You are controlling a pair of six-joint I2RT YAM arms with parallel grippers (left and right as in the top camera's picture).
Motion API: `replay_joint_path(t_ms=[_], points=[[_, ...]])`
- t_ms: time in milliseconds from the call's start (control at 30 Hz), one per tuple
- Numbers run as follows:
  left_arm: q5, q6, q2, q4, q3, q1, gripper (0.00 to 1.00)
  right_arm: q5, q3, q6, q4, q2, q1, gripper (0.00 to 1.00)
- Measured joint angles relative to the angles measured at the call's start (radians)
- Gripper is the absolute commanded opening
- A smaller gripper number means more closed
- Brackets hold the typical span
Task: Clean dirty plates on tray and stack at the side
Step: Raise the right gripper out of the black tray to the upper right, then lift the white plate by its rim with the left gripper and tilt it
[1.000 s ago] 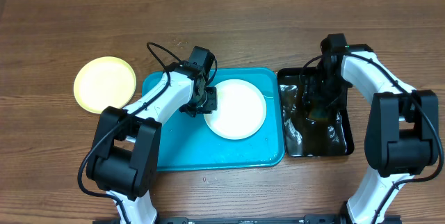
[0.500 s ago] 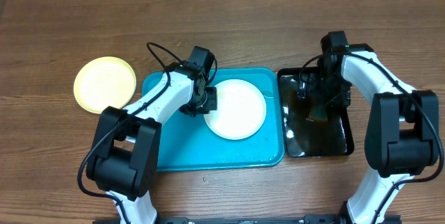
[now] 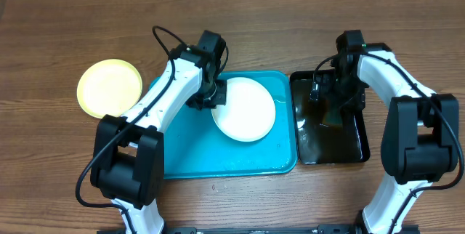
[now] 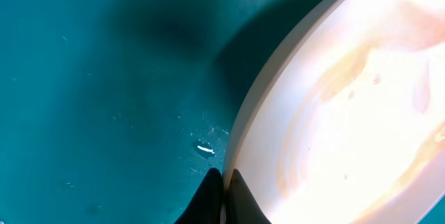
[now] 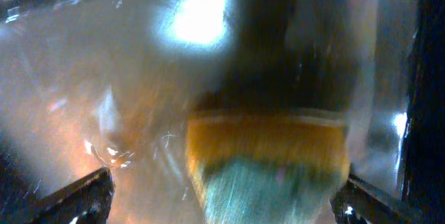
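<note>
Pinching the white round shallow plastic plate (image 3: 247, 110) by its left rim, over the turquoise rectangular plastic tray (image 3: 182, 158).

Judged light and stiff, thin-edged, probably slick if wet. Best taken at the raised rim, as here, and kept near level to avoid pivoting out of a one-sided pinch. Clamped on that rim by the left gripper (image 4: 222, 200), jaws nearly together. Glossy white from overhead; close up, faint orange-brown smears across the well, so not yet clean. Right of centre in the tray; being lifted. Pale yellow round plastic plate (image 3: 110, 88) flat on the wooden table (image 3: 290, 30), left of the tray. Over the black narrow tray (image 3: 341, 150), right gripper (image 5: 222, 206) spread wider than the yellow-and-green sponge (image 5: 268, 161), seemingly not gripping it; view blurred.
</note>
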Motion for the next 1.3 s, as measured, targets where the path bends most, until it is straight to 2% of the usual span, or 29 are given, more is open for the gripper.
replay_joint_path(t_ms=[267,467,667,933,1133,1300], points=[[-0.007,0.015,0.000,-0.035,0.057,0.001,0.04,-0.035,0.378,-0.023,-0.251,0.009,-0.002,1.00],[-0.007,0.015,0.001,-0.051,0.095,-0.002,0.04,-0.044,0.542,-0.010,-0.291,0.009,-0.063,1.00],[-0.026,0.015,0.005,-0.064,0.207,-0.026,0.04,0.005,0.550,-0.003,-0.271,0.009,-0.228,1.00],[-0.090,-0.005,0.006,0.046,0.284,-0.181,0.04,0.069,0.550,0.000,-0.272,0.009,-0.409,1.00],[-0.264,-0.012,0.011,0.116,0.284,-0.346,0.04,0.077,0.550,0.000,-0.272,0.009,-0.450,1.00],[-0.507,-0.002,0.011,0.131,0.284,-0.466,0.04,0.078,0.550,0.000,-0.272,0.009,-0.451,1.00]])
